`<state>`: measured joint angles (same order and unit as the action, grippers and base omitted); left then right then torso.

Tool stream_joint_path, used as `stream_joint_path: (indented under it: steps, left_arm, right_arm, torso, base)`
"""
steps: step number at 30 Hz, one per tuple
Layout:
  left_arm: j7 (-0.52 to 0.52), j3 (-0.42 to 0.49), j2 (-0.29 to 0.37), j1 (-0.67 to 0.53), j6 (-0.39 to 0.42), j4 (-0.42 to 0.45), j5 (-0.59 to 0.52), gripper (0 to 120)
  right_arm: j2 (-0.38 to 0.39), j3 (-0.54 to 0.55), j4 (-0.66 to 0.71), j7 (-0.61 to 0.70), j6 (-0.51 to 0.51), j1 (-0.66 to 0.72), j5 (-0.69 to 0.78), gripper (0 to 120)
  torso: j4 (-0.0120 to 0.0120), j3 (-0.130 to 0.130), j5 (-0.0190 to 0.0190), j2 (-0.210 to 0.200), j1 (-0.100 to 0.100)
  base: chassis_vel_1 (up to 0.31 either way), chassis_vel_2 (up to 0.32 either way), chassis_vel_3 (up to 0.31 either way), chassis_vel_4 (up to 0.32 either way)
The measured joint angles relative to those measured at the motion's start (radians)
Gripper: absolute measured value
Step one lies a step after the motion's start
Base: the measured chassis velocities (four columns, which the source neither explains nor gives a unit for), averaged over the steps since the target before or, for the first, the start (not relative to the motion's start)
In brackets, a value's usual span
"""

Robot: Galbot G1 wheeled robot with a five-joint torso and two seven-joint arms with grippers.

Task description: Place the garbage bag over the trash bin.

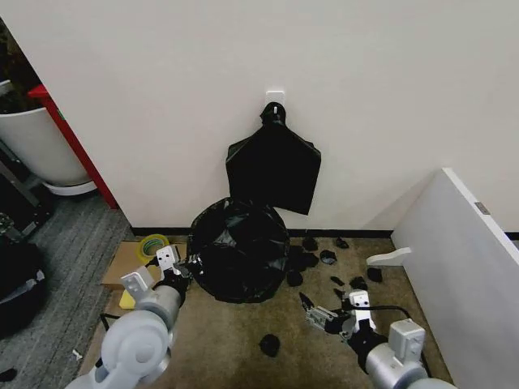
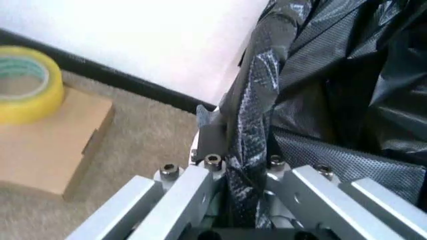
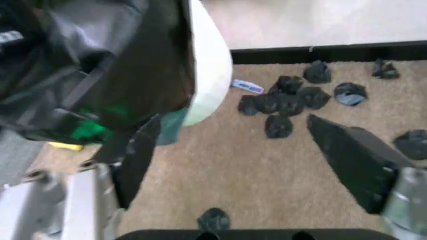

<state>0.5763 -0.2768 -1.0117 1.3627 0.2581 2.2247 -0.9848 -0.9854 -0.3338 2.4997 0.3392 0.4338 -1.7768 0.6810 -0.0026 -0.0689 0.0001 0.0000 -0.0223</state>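
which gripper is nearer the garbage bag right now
Left. The left gripper is shut on the garbage bag at its left edge; the right gripper hangs open, apart from it, off to its right.

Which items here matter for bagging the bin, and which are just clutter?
Job items:
- garbage bag, draped over the bin
- trash bin, white wall showing under the bag
- left end effector, shut on the bag's edge
- right end effector, open, clear of the bag

Lying about:
- flat black bundle on the wall
- black scraps
- tape roll
- cardboard box
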Motion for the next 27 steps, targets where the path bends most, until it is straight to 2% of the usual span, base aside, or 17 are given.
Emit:
stream_joint_path:
  steps: [1,7,8,11,13,15,16,20,22,27]
  left_arm:
    - [0.0,0.0,0.0,0.0,0.0,0.0,0.0,1]
    - [-0.041,0.034,-0.004,-0.006,-0.01,-0.021,0.133,1]
    - [-0.041,0.034,-0.004,-0.006,-0.01,-0.021,0.133,1]
    - [-0.056,0.08,0.002,-0.016,-0.02,-0.041,0.188,1]
    - [-0.056,0.141,0.005,-0.037,-0.02,-0.061,0.207,1]
    - [-0.059,0.203,-0.002,-0.065,-0.02,-0.084,0.233,1]
    - [-0.059,0.203,-0.002,-0.065,-0.02,-0.084,0.233,1]
    - [-0.058,0.296,-0.03,-0.124,-0.021,-0.133,0.295,1]
    - [-0.051,0.345,-0.049,-0.17,-0.021,-0.161,0.316,1]
    - [-0.044,0.381,-0.074,-0.217,-0.019,-0.179,0.332,1]
  right_arm:
    - [0.0,0.0,0.0,0.0,0.0,0.0,0.0,76]
    - [0.042,0.01,0.0,-0.088,0.008,0.042,-0.055,51]
    - [0.042,0.01,0.0,-0.088,0.008,0.042,-0.055,51]
    - [0.083,0.032,0.003,-0.121,0.032,0.1,-0.056,38]
    - [0.097,0.053,0.005,-0.126,0.049,0.155,-0.041,28]
    - [0.096,0.077,0.005,-0.119,0.066,0.216,-0.053,19]
    - [0.096,0.077,0.005,-0.119,0.066,0.216,-0.053,19]
    - [0.06,0.155,-0.01,-0.049,0.115,0.34,0.0,4]
    - [0.026,0.195,-0.022,0.003,0.149,0.38,0.029,0]
    - [-0.023,0.269,-0.061,0.109,0.213,0.439,0.08,0]
  torso:
    - [0.0,0.0,0.0,0.0,0.0]
    - [0.0003,0.0,0.0,0.0,0.0]
    - [0.0003,0.0,0.0,0.0,0.0]
    - [0.0002,0.0,0.0002,0.0,0.0]
    - [0.0005,0.0,0.0001,0.0,0.0]
    - [-0.0002,0.0,0.0,0.0,0.0]
    - [-0.0002,0.0,0.0,0.0,0.0]
    - [0.0006,0.0,0.0003,0.0,0.0]
    - [0.0002,0.0,-0.0001,0.0,0.0]
    - [-0.0004,0.0,0.0,0.0,0.0]
  base:
    - [0.0,0.0,0.0,0.0]
    - [0.0,0.0,0.0,0.0]
    - [0.0,0.0,0.0,0.0]
    - [0.0,0.0,0.0,0.0]
    - [0.0,0.0,0.0,0.0]
    - [0.0,0.0,0.0,0.0]
    - [0.0,0.0,0.0,0.0]
    - [0.0,0.0,0.0,0.0]
    - [0.0,0.0,0.0,0.0]
    - [0.0,0.0,0.0,0.0]
